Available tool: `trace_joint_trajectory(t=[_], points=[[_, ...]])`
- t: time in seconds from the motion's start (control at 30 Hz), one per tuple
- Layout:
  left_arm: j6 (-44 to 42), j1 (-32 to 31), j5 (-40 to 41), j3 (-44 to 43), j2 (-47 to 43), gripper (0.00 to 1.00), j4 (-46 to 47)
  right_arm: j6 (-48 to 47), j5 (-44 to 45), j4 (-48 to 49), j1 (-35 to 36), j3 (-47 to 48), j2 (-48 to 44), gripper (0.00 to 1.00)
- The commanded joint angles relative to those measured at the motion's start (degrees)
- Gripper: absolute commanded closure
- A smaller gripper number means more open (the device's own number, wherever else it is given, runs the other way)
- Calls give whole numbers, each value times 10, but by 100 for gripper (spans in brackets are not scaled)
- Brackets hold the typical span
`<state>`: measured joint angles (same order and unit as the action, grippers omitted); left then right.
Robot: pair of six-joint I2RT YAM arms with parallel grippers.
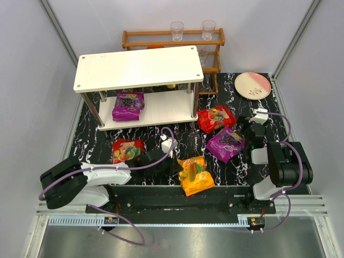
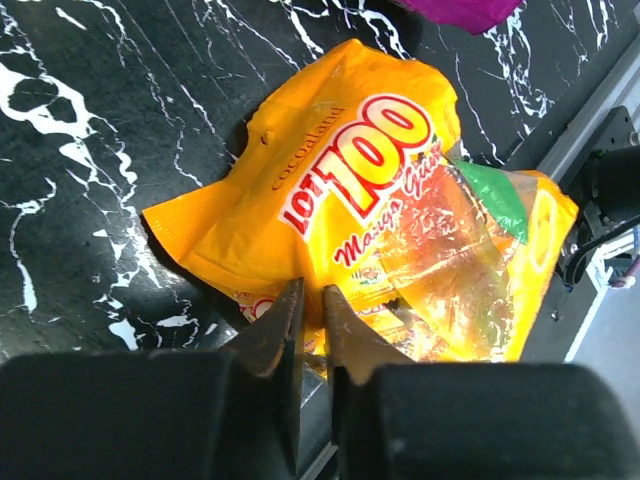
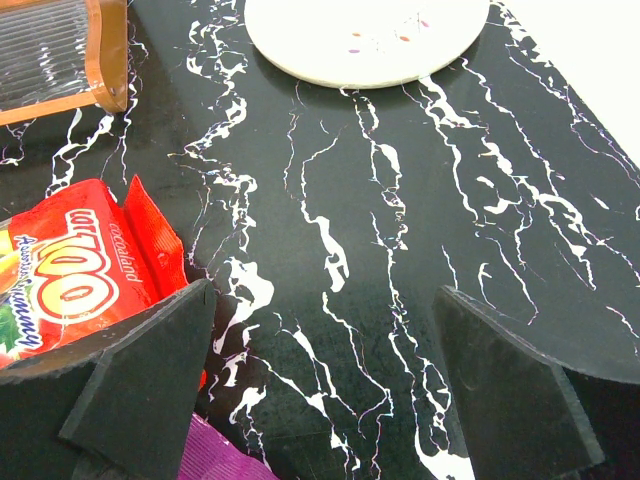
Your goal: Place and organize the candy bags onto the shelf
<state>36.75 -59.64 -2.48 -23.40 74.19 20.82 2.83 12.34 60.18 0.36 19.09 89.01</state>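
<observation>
An orange candy bag [image 1: 196, 176] [image 2: 350, 190] lies at the table's front middle. My left gripper [image 1: 174, 164] [image 2: 312, 290] is shut on its near edge, the jaws almost together with the orange film pinched between them. One purple bag [image 1: 128, 106] lies on the lower board of the white shelf [image 1: 138, 68]. A red bag [image 1: 127, 150] lies front left. Another red bag [image 1: 216, 118] [image 3: 70, 280] and a purple bag [image 1: 226, 143] [image 3: 215, 455] lie to the right of the shelf. My right gripper [image 1: 252, 129] [image 3: 325, 330] stands open over bare table beside them.
A brown wooden rack [image 1: 172, 40] [image 3: 60, 60] with clear glasses stands behind the shelf. A round pink and white plate [image 1: 252, 85] [image 3: 365, 35] sits at the back right. Grey walls close in both sides. A metal rail runs along the front edge.
</observation>
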Motion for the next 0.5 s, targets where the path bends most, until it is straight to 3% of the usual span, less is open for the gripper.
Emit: trace_joint_trajectory(t=[0.0,0.03,0.33,0.47], points=[[-27,-7,4,-32,-12,96,-60,-7,-6,25,0,14,1,0],[-32,-6,9,-40,-26,100,-72,-7,-6,24,0,14,0,0],[-102,8,71,-96,-115,100,-219,-8,-6,24,0,14,1,0],[-112,61,60,-84,-162,100,-242,-8,-5,24,0,14,1,0]])
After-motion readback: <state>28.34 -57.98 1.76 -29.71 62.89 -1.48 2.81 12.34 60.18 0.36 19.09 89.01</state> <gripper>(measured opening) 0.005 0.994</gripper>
